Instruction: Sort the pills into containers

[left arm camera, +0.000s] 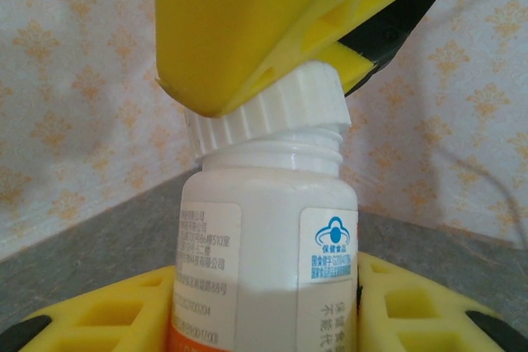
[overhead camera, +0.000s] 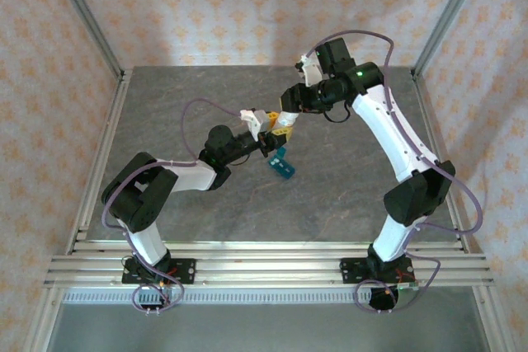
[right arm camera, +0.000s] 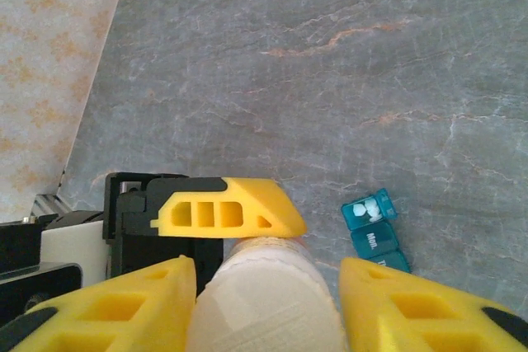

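My left gripper (overhead camera: 266,139) is shut on a white labelled pill bottle (left arm camera: 264,237), which stands upright between its yellow fingers (left arm camera: 99,319). The ribbed white cap (left arm camera: 272,109) sits tilted on the bottle's threaded neck. My right gripper (overhead camera: 285,121) comes from above, its yellow fingers (right arm camera: 124,307) closing on that cap (right arm camera: 264,302). The teal pill box (overhead camera: 281,164) lies on the table just in front of the bottle. Its end compartment (right arm camera: 369,208) is open with white pills inside, and the lid beside it reads "Mon.".
The grey marbled tabletop (overhead camera: 346,171) is fenced by aluminium rails (overhead camera: 247,257) along the near edge and left side. Patterned walls stand close behind and at both sides. Both arms meet over the middle of the table.
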You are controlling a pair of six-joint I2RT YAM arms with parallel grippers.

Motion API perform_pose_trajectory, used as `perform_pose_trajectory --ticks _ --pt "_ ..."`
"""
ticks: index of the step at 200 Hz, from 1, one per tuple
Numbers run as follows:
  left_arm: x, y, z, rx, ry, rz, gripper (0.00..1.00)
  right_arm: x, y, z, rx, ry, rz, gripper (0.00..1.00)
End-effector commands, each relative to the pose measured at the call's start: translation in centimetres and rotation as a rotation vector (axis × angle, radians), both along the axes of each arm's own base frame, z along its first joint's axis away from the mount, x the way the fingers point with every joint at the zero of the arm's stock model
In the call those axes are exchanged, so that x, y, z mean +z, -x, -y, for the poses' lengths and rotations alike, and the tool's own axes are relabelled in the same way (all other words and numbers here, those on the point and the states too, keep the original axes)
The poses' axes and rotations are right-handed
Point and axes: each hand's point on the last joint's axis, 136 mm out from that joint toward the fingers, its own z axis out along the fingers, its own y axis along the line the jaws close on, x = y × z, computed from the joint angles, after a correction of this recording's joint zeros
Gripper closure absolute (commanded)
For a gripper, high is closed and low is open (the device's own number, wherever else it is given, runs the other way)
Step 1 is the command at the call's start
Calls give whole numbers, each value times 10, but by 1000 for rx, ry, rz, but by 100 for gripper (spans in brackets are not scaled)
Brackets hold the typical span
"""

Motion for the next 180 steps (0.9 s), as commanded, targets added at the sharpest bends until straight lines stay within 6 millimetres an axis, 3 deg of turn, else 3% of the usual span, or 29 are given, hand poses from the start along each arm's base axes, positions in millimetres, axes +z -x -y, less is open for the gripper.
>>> perform_pose_trajectory --ticks 1,79,139,180 --pt "41 2 -5 -1 72 105 100 -6 0 1 5 3 -14 58" --pt "43 -2 -7 20 90 91 100 11 -9 3 -66 -39 37 68" --pt "46 -3 -8 22 99 86 100 40 -17 10 -164 -104 156 70" --pt "50 -4 -8 26 113 82 100 43 -15 12 -183 -134 188 70"
